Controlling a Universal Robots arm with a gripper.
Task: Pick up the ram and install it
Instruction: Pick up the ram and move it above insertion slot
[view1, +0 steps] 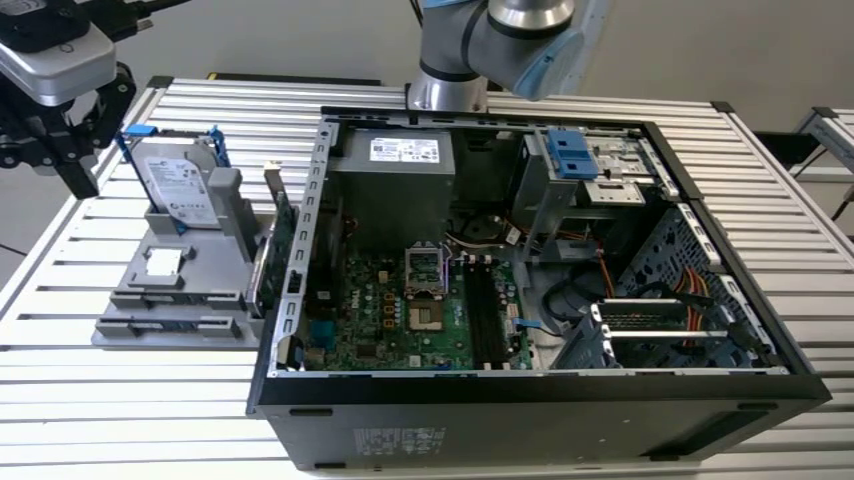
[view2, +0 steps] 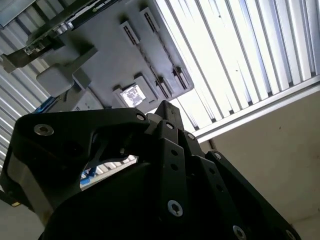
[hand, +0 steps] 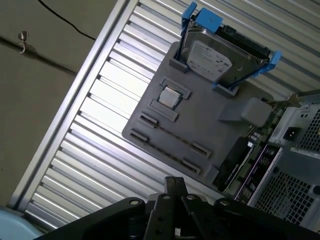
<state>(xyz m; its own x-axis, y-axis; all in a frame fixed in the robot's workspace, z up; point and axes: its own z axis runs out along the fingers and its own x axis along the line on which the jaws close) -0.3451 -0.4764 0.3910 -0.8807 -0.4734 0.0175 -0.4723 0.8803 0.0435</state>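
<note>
The hand (view1: 60, 150) hangs near the hard drive (view1: 180, 185) upright in its gray holder (view1: 140, 300). Open or shut, cannot tell

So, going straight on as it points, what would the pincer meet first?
Below the pincer, probably the ribbed table top, beside the grey parts holder on the exterior view's left; depth is unclear.

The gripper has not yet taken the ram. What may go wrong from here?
The ram lies thin and low in a slot of the grey holder, so the gripper may seize it poorly or let it slip. The upright hard drive stands on the same holder and could be bumped on approach.
</note>
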